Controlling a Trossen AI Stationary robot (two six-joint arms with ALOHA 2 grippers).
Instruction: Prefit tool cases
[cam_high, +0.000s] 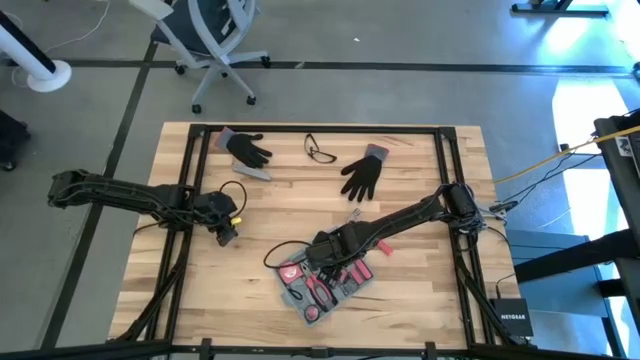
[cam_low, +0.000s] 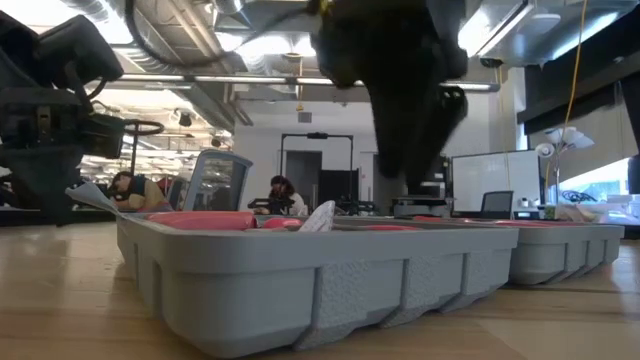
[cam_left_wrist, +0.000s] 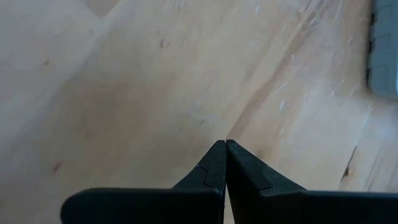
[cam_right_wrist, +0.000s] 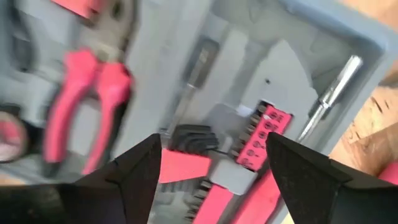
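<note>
The flat blue-grey plastic tool case (cam_high: 322, 288) lies open on the wooden desk (cam_high: 420, 300), near the desk's front edge and a little right of the middle, turned at a slant to the desk's sides. Its moulded recesses hold pink-handled tools: a pair of pink-handled pliers (cam_right_wrist: 87, 106), a pink bit holder (cam_right_wrist: 261, 137) and a slim metal shaft (cam_right_wrist: 329, 93) by one wall. The right hand (cam_high: 318, 252) hangs just above the case's far edge, its two dark fingers (cam_right_wrist: 140, 171) spread wide with nothing between them. The left hand (cam_high: 226, 232) rests low over bare wood well to the left of the case, its fingers pressed together and holding nothing. Farther back on the desk lie two black gloves (cam_high: 362, 175), well apart, with a pair of dark-framed glasses (cam_high: 320, 150) between them. A small slim grey bar (cam_high: 252, 172) sits just beside the left-hand glove.
</note>
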